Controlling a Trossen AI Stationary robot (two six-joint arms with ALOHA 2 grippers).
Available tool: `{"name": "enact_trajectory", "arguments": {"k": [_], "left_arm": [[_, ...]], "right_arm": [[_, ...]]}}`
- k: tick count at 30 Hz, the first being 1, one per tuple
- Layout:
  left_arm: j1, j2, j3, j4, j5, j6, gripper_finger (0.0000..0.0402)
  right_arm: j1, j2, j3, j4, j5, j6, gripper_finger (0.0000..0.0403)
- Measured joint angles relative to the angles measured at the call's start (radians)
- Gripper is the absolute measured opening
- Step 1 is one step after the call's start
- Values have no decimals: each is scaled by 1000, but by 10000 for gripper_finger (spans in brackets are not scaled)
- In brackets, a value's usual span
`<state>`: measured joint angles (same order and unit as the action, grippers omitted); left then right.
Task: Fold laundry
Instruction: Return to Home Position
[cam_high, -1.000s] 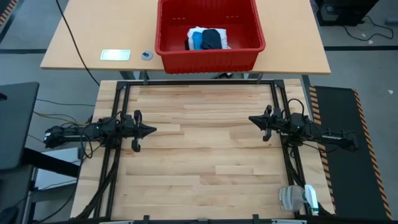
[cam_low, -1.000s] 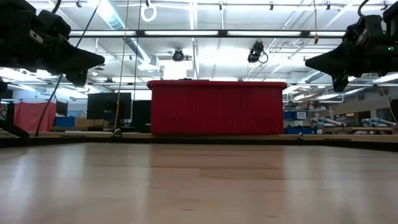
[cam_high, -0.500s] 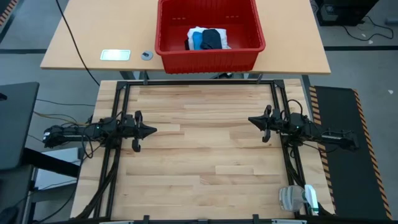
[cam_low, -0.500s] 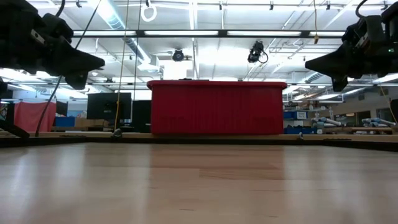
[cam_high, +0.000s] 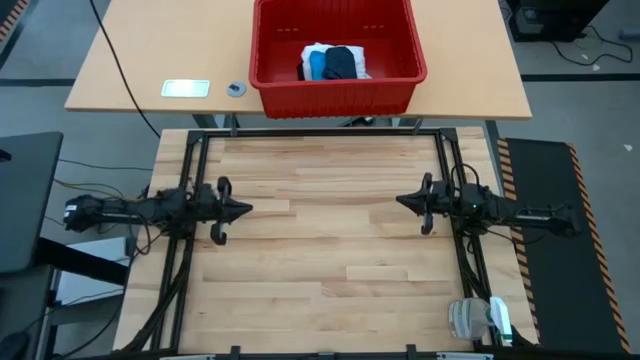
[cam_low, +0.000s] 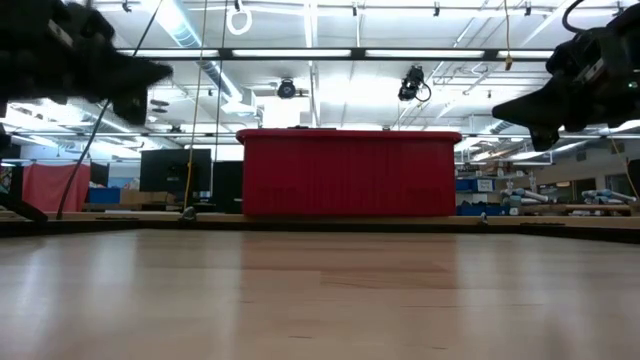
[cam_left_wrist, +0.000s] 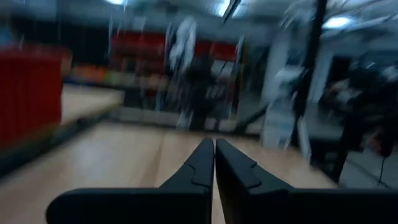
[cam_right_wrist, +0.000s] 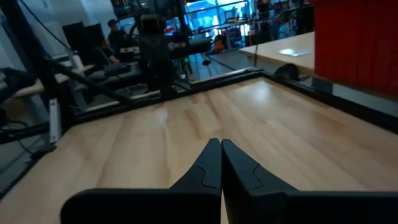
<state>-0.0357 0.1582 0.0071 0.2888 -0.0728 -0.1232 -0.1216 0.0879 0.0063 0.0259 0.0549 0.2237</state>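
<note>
You are looking down at both arms parked at the sides of the wooden table (cam_high: 320, 260). The left gripper (cam_high: 243, 210) is hovering over the planks at 9 o'clock with its tip pointing toward 3 o'clock, and the right gripper (cam_high: 401, 201) is hovering at 3 o'clock, pointing toward 9 o'clock, so the 2 are facing each other, well apart. Both are clenched on nothing: in the left wrist view its 2 fingers (cam_left_wrist: 199, 171) are pressing together along a thin seam, and the right wrist view is showing the same for its own fingers (cam_right_wrist: 208, 165), with bare planks lying beneath. The clothes are sitting in the red basket (cam_high: 335, 92), which is standing at 12 o'clock on the tan table (cam_high: 150, 50) beyond the wooden one. Inside it the white T-shirt (cam_high: 313, 49) is lying underneath, the black garment (cam_high: 340, 62) is resting on top of it, and the blue piece (cam_high: 316, 66) is touching the black one on its 9 o'clock side (the level view is giving you only the basket's red wall, with its contents hidden). Toward 9 o'clock from the basket, a white rectangular item (cam_high: 186, 88) and a small round item (cam_high: 235, 88) are lying on the tan table. A white device (cam_high: 478, 318) is sitting at the wooden table's 5 o'clock corner.
</note>
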Motion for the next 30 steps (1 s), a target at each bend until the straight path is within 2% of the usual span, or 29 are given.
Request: {"name": "enact_trajectory", "arguments": {"k": [4, 8, 12, 18, 23, 30], "left_arm": [[-47, -12, 0, 131, -37, 81, 7], [-71, -15, 0, 42, -86, 74, 4], [-76, -14, 0, -15, -91, 84, 4], [-49, -14, 0, -37, -99, 138, 4], [-24, -13, 0, -244, -99, 142, 4], [-18, -7, 0, -249, -99, 60, 5]], "right_arm": [[2, -4, 0, 4, 21, 54, 5], [3, -8, 0, 1, -17, 33, 5], [3, -7, 0, -10, -70, 29, 9], [3, 6, 0, -10, -52, 11, 15], [3, 5, 0, -7, -51, 10, 16], [3, 5, 0, -4, -49, 10, 17]]}}
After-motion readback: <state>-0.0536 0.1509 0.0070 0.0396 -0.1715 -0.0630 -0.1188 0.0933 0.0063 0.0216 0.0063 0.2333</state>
